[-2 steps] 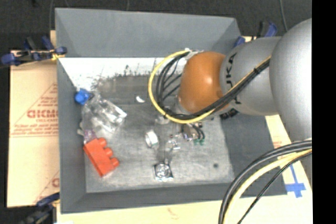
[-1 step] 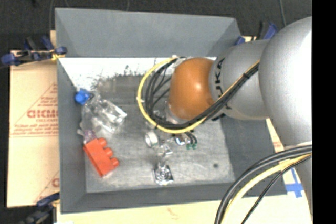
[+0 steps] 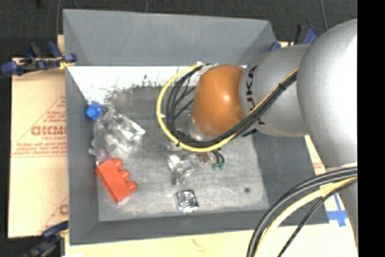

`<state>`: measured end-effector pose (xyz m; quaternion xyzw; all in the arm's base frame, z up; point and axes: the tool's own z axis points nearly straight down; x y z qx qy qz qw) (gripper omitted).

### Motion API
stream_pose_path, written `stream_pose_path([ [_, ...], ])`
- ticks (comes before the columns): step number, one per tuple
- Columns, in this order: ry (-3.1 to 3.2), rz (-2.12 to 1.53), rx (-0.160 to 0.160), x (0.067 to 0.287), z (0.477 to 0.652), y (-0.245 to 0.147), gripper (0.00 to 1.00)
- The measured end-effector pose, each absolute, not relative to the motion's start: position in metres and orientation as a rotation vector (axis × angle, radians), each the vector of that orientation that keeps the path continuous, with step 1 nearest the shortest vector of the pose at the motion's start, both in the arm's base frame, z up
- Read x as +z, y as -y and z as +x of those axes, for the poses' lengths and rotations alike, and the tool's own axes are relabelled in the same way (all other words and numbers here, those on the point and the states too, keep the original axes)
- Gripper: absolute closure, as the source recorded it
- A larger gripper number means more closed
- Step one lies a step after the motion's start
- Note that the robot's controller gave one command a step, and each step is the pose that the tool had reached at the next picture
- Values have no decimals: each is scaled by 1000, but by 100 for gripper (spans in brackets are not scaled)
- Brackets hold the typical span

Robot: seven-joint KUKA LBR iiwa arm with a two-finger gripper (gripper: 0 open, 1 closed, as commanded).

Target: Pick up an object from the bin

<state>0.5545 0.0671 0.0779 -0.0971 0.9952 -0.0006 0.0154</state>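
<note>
My gripper reaches down below the orange wrist cover, in the middle of the bin floor. Just below it, near the front wall, lies a small silver square metal piece, apart from the gripper. A small dark green thing sits right beside the gripper on its right; whether it touches it I cannot tell. An orange-red toy brick lies at the front left.
A crumpled clear plastic bottle with a blue cap lies along the left wall, above the brick. The arm and its yellow and black cables cover the bin's right and back middle.
</note>
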Motion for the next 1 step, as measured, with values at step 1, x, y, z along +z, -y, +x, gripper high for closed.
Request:
stream_pose_path([
  [1, -3111, -327, -5, 237, 581, -42, 100],
])
